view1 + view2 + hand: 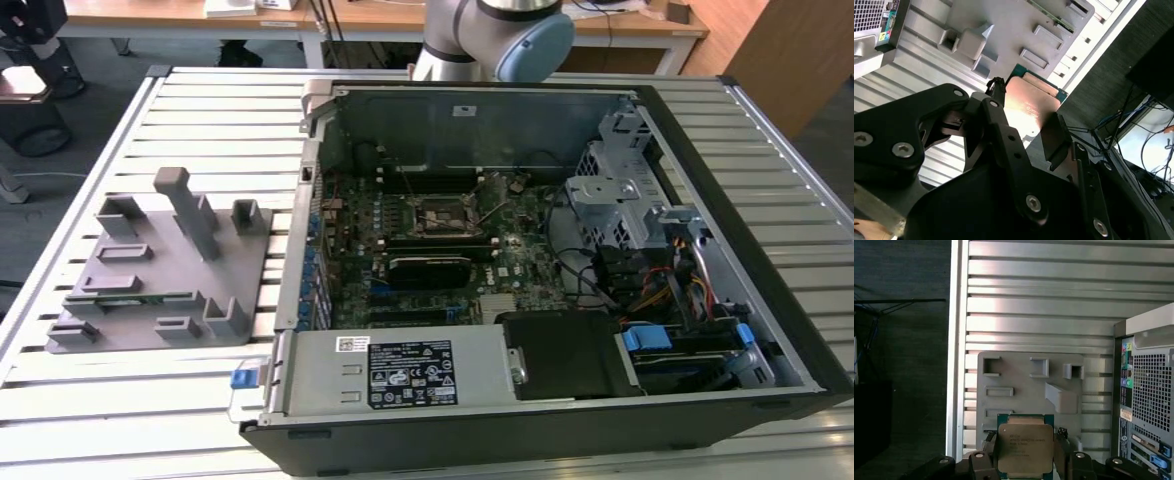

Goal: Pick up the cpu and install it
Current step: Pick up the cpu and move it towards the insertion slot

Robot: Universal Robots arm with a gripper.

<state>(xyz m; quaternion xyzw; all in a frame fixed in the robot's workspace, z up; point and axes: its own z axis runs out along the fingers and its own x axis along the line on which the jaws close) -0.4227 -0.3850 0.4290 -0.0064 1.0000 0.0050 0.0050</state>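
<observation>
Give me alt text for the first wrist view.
The cpu, silver top facing the camera, is gripped between two dark fingers over a grey fixture plate on a slatted table; a computer case stands beside the plate.

The cpu (1024, 450) is topped with glossy smooth metal; the fixture plate (1024, 395) is matt grey plastic.

You'll see an open computer case (481, 135) on the slatted table (120, 410), its motherboard (514, 235) exposed, with a grey fixture plate (174, 275) just beside it.
</observation>
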